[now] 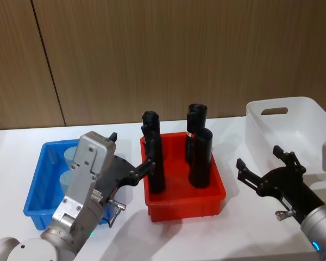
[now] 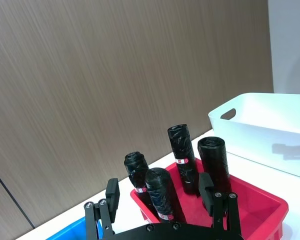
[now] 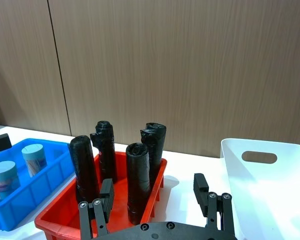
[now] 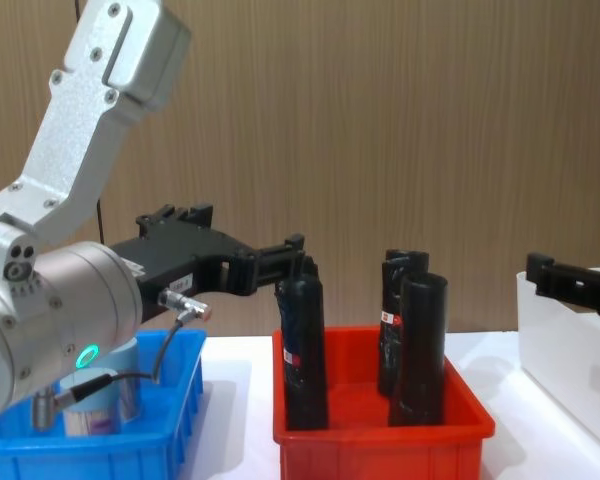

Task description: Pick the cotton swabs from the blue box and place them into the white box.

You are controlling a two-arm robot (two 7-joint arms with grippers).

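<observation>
The blue box (image 1: 39, 182) sits at the table's left. Two cotton swabs jars (image 3: 32, 157) with pale blue lids stand in it, one of them (image 1: 71, 156) partly hidden behind my left arm. Raised over the right rim of the blue box, my left gripper (image 1: 130, 151) is open and empty, one fingertip (image 4: 297, 250) near the top of a black cylinder. The white box (image 1: 285, 117) stands at the far right. In front of its near left corner my right gripper (image 1: 259, 157) hovers open and empty.
Between the two boxes sits a red bin (image 1: 185, 202) holding several tall black wrapped cylinders (image 1: 201, 157). Behind the white table runs a brown wood-panelled wall. Bare tabletop lies in front of the red bin.
</observation>
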